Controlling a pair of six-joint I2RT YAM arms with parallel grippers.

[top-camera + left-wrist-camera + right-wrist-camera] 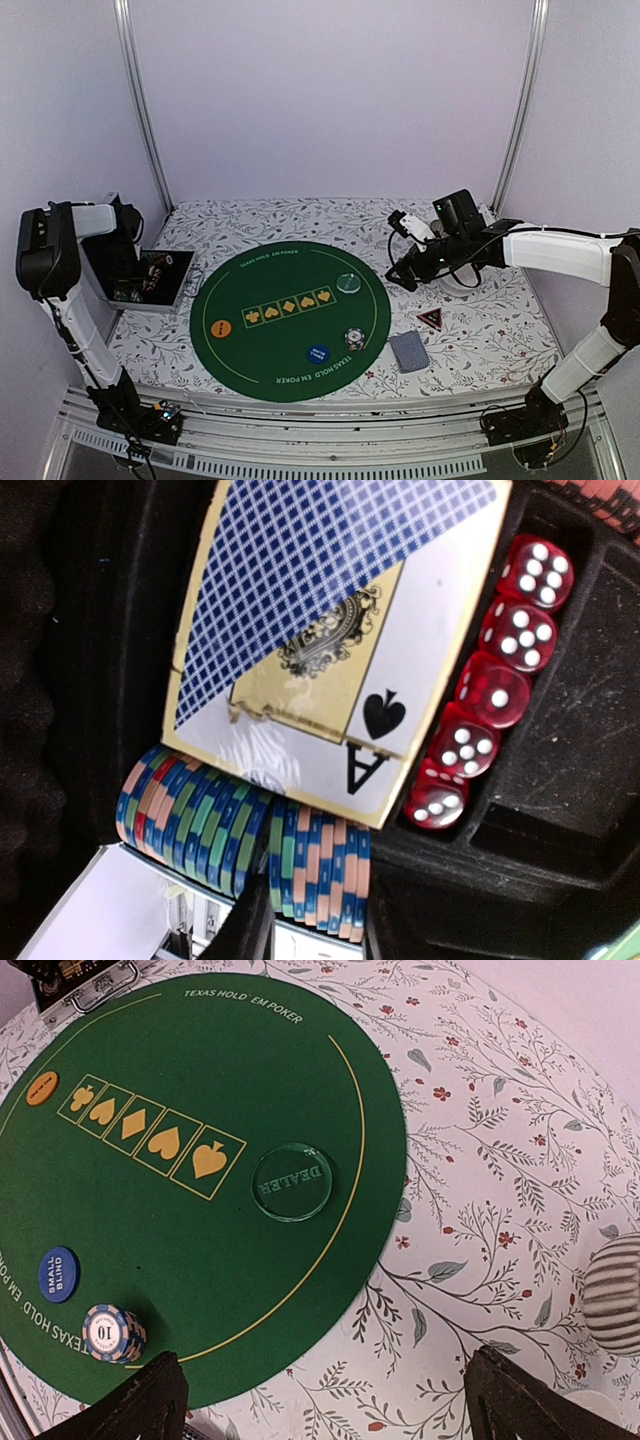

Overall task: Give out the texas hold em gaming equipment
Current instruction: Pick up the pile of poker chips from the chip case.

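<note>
The left pincer is down inside the open case at the left edge of the table. One dark finger is wedged in the row of chips standing on edge. The pink-and-blue batch lies between the jaws, and the blue-green chips lie outside them. The row's long axis runs from jaw to jaw, so a squeeze would press the chips face to face. The other finger shows only faintly against the black tray, but the batch is most likely pinched already.

Just past the chips lies the boxed deck with an ace of spades showing, and five red dice sit in a slot beside it. Only the left wrist view shows all of this clearly. From above, the case is a dark box under the arm.

The right pincer is spread wide and empty, hovering over the flowered cloth to the right of the green mat, well apart from the case. The left arm is plainly the nearer one. The right wrist view shows the clear dealer disc, a chip stack, the blue button and the orange button on the mat. The triangle marker and the playing cards show only from above.
</note>
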